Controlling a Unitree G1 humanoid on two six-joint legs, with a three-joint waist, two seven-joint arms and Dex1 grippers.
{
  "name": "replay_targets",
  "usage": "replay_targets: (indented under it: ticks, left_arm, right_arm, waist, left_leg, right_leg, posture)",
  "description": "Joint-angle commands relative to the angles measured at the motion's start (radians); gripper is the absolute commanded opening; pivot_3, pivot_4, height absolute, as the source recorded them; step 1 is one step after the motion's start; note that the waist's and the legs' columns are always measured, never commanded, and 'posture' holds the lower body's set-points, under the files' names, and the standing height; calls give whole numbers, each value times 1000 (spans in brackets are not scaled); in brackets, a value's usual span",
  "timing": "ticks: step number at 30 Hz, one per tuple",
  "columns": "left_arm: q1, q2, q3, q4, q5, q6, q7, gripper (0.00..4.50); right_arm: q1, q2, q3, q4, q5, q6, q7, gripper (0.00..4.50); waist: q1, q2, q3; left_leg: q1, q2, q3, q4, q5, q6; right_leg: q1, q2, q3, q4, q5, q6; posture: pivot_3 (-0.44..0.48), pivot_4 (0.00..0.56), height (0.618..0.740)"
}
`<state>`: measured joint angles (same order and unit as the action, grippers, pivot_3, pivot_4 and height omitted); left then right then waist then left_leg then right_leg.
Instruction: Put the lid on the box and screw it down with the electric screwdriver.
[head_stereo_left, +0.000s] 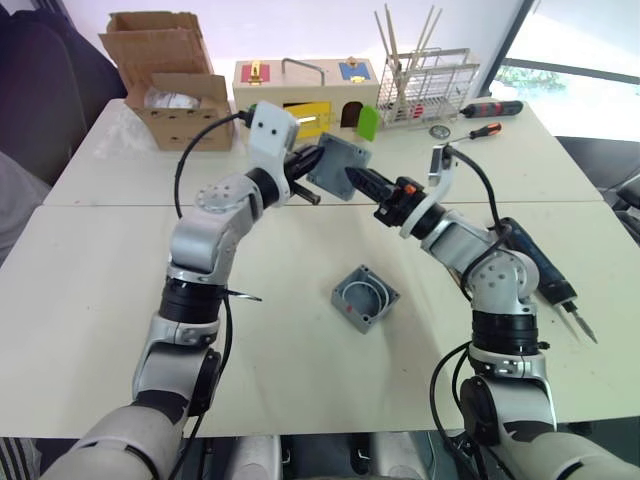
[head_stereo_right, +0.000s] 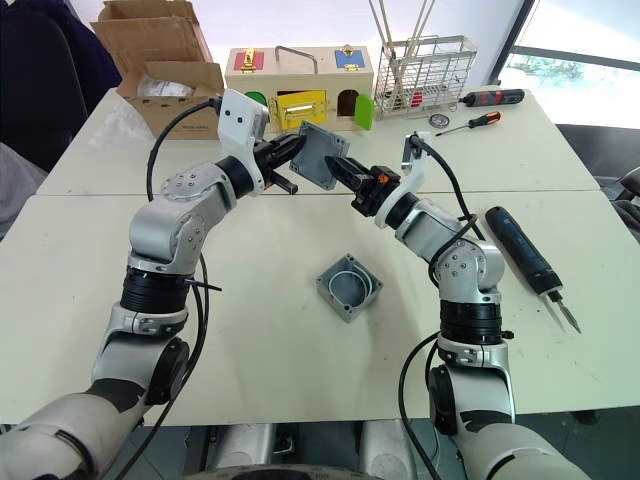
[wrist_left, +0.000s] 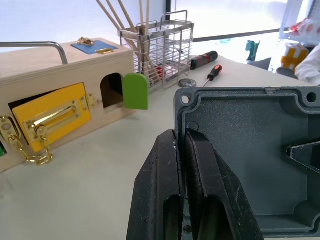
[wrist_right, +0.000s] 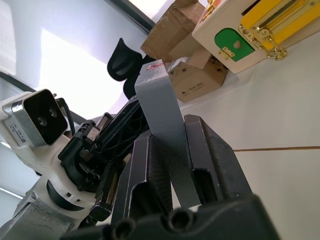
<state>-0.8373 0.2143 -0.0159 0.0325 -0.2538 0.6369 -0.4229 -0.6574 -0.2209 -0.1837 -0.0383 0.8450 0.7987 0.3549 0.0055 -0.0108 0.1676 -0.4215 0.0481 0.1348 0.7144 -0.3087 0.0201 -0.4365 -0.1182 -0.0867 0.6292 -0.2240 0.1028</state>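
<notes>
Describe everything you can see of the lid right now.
The lid is a small, shallow, square cover of grey plastic, held in the air above the table between both arms, tilted nearly on edge. Its hollow inner face, with round screw holes at the corners, shows in the left wrist view. The left pincer clamps one edge and the right pincer is closing on the opposite edge. A small red mark sits on its upper rim.

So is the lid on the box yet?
No. The box sits open on the table; the left end effector holds the lid in the air.
</notes>
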Motion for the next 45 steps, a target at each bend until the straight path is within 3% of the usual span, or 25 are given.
replay_targets:
  ticks: [1, 7, 8, 11, 22, 25, 28, 35, 38, 42, 45]
  left_arm:
    - [-14, 4, 21, -36, -11, -26, 3, 0]
    - [-12, 3, 19, -39, -16, -25, 3, 0]
    - [-11, 3, 19, -40, -16, -25, 3, 0]
    - [-10, 4, 19, -41, -19, -25, 2, 0]
    - [-5, 4, 17, -45, -22, -23, 2, 0]
    - [-4, 5, 17, -45, -22, -23, 2, 0]
    - [-1, 6, 17, -44, -20, -24, 3, 0]
    - [9, 9, 17, -62, -30, -13, -5, 0]
    - [22, 22, 18, -84, -60, 7, -45, 1014]
    - [18, 51, 56, -103, -115, 23, -88, 2970]
    - [-37, 76, 134, -148, -231, 119, -101, 4456]
  right_arm:
    - [1, -8, -11, -50, 16, -1, 19, 155]
    - [12, -14, -4, -59, 9, -7, 35, 155]
    - [16, -17, -1, -63, 7, -7, 38, 1210]
    - [23, -21, -4, -66, 3, -6, 36, 2502]
    - [24, -17, -28, -62, 28, 4, 20, 2502]
    - [24, -16, -29, -64, 33, 7, 20, 1601]
    - [26, -20, -26, -69, 35, 11, 28, 172]
    - [33, -21, -10, -81, 28, 10, 40, 96]
    - [39, -25, 3, -90, 9, -6, 52, 96]
    - [49, -25, 10, -117, -4, -20, 61, 96]
    - [62, -55, 22, -150, -72, -56, 38, 96]
  waist:
    - [0, 0, 0]
    - [0, 0, 0]
    - [-1, 0, 0]
    - [0, 0, 0]
    - [0, 0, 0]
    - [0, 0, 0]
    - [-1, 0, 0]
    - [-1, 0, 0]
    - [-1, 0, 0]
    - [-3, 0, 0]
    - [-1, 0, 0]
  left_leg:
    - [0, 0, 0, 0, 0, 0]
    - [0, 0, 0, 0, 0, 0]
    - [0, 0, 0, 0, 0, 0]
    - [0, 0, 0, 0, 0, 0]
    - [0, 0, 0, 0, 0, 0]
    - [0, 0, 0, 0, 0, 0]
    - [0, 0, 0, 0, 0, 0]
    - [0, 0, 0, 0, 0, 0]
    - [0, 0, 0, -1, 0, 0]
    - [-1, 0, 0, -1, 0, 0]
    - [-2, 0, 0, -1, 0, 0]
  right_leg:
    - [0, 0, 0, 0, 0, 0]
    - [0, 0, 0, 0, 0, 0]
    - [0, 0, 0, 0, 0, 0]
    - [0, 0, 0, 0, 0, 0]
    - [0, 0, 0, 0, 0, 0]
    - [0, 0, 0, 0, 0, 0]
    - [0, 0, 0, 0, 0, 0]
    - [0, 0, 0, 0, 0, 0]
    - [-1, 0, 0, 0, 0, 0]
    - [-2, 0, 0, 0, 0, 0]
    - [-3, 0, 0, 0, 0, 0]
  posture:
    - [0, 150, 728]
    - [0, 150, 728]
    - [0, 150, 728]
    - [0, 150, 728]
    - [0, 150, 728]
    - [0, 150, 728]
    - [0, 150, 728]
    - [0, 150, 728]
    - [0, 150, 728]
    - [0, 150, 728]
    - [0, 150, 728]
